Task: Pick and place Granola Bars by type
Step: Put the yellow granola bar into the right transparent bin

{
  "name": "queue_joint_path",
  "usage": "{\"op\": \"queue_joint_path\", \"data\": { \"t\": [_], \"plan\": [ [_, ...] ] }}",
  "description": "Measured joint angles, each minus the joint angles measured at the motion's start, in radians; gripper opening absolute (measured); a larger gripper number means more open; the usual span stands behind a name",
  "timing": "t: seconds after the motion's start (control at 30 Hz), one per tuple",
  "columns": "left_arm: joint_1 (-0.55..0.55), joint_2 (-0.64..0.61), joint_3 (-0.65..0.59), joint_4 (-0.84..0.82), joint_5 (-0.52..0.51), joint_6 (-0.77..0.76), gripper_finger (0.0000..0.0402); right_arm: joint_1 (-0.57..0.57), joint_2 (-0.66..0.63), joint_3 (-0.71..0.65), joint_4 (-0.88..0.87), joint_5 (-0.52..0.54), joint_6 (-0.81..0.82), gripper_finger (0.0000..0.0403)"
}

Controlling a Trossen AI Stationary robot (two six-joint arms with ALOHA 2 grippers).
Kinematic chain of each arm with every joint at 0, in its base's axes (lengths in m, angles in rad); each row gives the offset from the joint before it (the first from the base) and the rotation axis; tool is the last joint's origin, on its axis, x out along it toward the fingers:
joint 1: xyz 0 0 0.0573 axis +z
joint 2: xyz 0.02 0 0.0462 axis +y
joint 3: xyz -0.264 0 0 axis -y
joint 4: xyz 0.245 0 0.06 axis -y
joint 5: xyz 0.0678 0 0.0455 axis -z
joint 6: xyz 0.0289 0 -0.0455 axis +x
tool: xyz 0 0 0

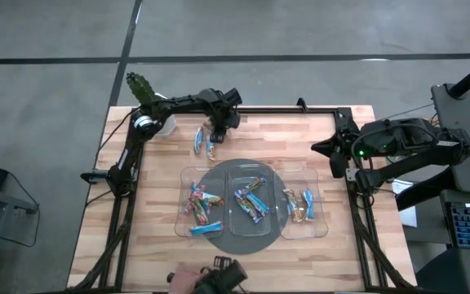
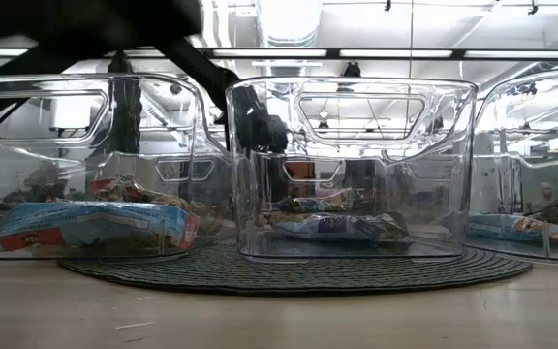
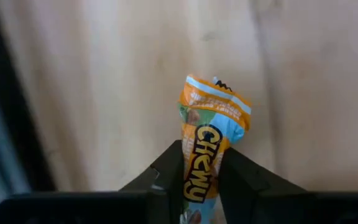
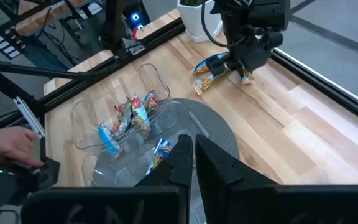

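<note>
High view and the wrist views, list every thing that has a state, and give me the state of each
Left gripper: shut on an orange-and-blue foil-wrapped Chewy bar at the table's far edge.
Right gripper: shut, empty, waiting at the table's right side.
Two loose foil-wrapped bars: lying flat on the wood, unsorted.
Three clear plastic trays: upright on the round dark mat, each holding bars.

Three clear trays (image 1: 302, 233) are sitting side by side on a round mat (image 1: 243, 242) at the table's (image 1: 153, 245) middle, each holding granola bars (image 1: 250, 201). Behind the mat, toward the far edge, two loose bars (image 1: 198, 140) are lying beside the left gripper (image 1: 216, 135).
</note>
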State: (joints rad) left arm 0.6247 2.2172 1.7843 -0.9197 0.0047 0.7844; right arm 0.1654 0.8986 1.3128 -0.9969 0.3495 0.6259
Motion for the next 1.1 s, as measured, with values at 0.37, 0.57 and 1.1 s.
{"op": "queue_joint_path", "data": {
  "t": [0.37,0.57,1.1],
  "plan": [
    [-0.021,-0.017,0.338,-0.196,0.013,-0.094,0.0063,0.000,-0.001,0.000,-0.047,0.020,-0.002,0.0013],
    [-0.080,-0.030,0.572,-0.198,0.273,-0.170,0.0064,0.000,-0.015,0.000,-0.047,0.020,-0.013,0.0013],
    [-0.293,-0.339,0.209,0.356,0.628,-0.375,0.0058,0.000,-0.271,-0.011,-0.092,0.022,-0.150,0.0009]
  ]
}}
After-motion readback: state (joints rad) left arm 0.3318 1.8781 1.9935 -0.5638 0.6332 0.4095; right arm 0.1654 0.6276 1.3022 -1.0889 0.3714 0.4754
